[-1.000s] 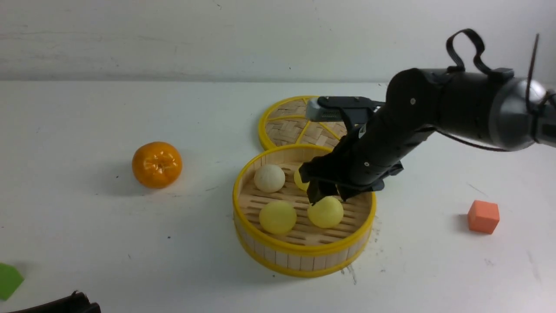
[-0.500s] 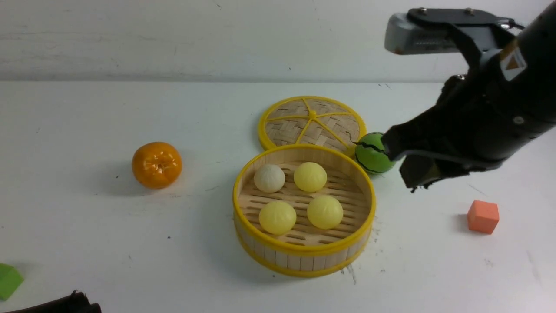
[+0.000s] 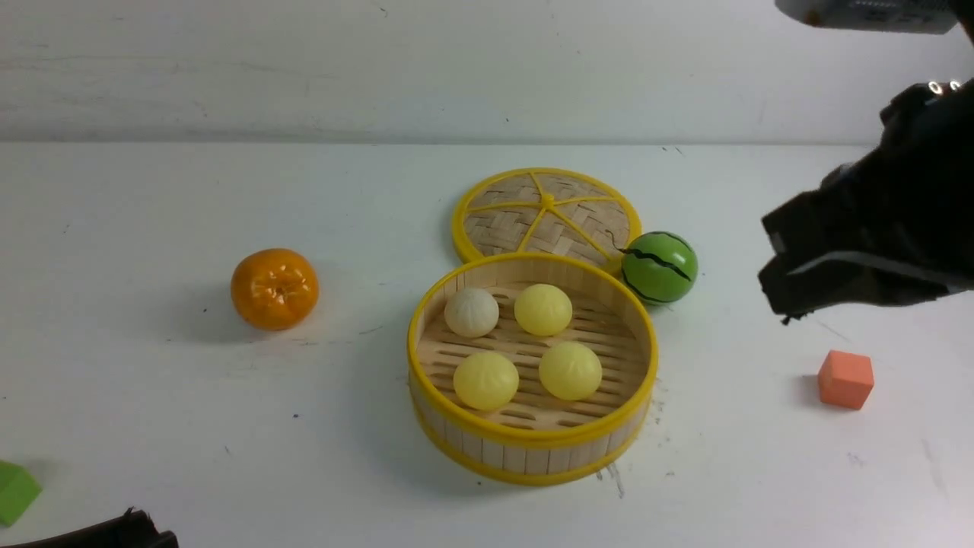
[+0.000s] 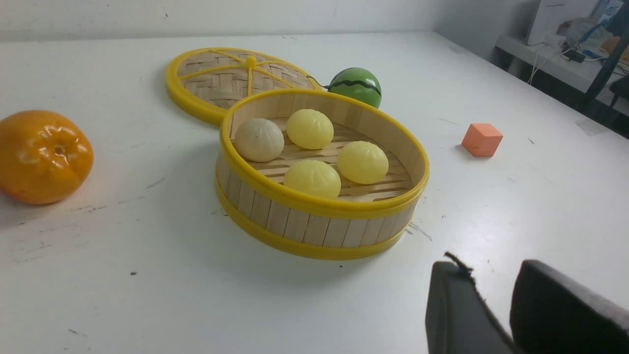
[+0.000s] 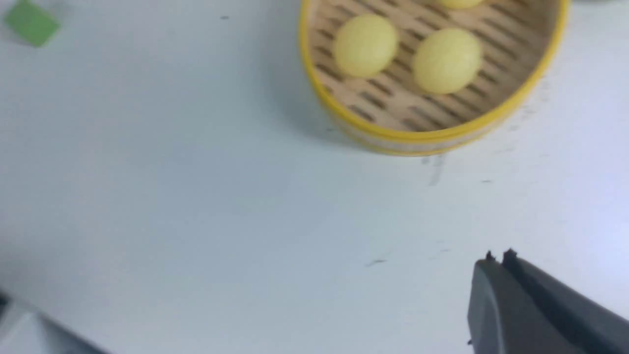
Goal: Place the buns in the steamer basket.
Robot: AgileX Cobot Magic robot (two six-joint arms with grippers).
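Observation:
The steamer basket (image 3: 526,455) stands mid-table and holds several buns: one off-white (image 3: 472,312) and three pale yellow (image 3: 542,309) (image 3: 485,380) (image 3: 570,371). The left wrist view shows the same basket (image 4: 304,223) with the buns inside. My right gripper (image 3: 784,303) hangs in the air to the right of the basket, shut with nothing in it; its fingertips (image 5: 497,257) meet over bare table. My left gripper (image 4: 491,275) hangs in the air near the table's front, short of the basket, open and empty.
A woven lid (image 3: 546,215) lies flat behind the basket. A green watermelon ball (image 3: 659,267) rests beside it. An orange fruit (image 3: 275,288) sits to the left, an orange cube (image 3: 845,379) to the right, a green block (image 3: 15,491) at the front left.
My right gripper has lifted out of the basket, drawn back up and to the right, and shut empty. The bun beneath it stayed in the basket.

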